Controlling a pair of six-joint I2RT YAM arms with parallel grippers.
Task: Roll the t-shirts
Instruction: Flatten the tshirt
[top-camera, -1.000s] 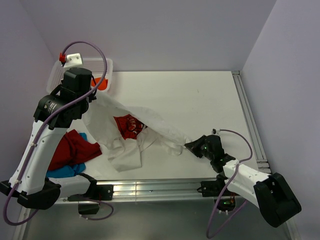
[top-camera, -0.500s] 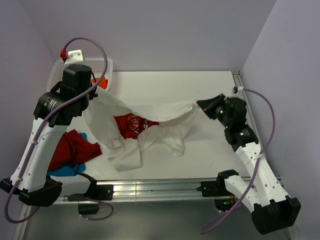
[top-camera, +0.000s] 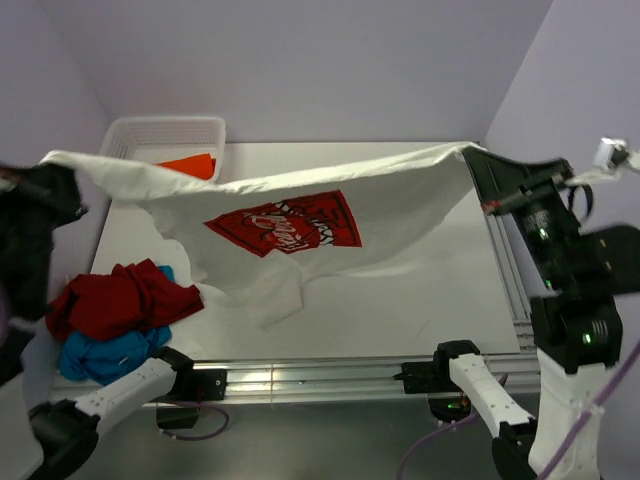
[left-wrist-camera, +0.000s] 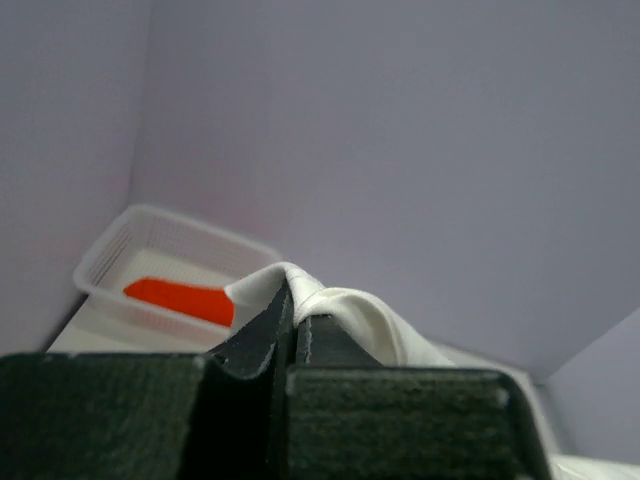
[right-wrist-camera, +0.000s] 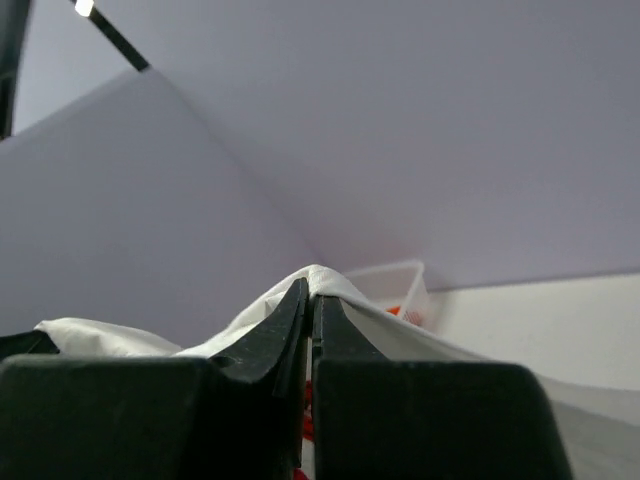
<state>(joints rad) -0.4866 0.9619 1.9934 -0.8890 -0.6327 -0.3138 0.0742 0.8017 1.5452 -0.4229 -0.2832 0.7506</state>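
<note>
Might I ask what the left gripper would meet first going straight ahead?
Past the white t-shirt in its tips, the left gripper likely meets the purple wall; the basket lies lower left.

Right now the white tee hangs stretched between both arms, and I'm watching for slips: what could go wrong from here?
1. The left fingers and right fingers each pinch only a small fold at the white tee's edge; more tension could pull it free.
2. Its lower part sags bunched near the table, so it may land creased.
3. That sag hangs close to the red tee and could drag it.
</note>
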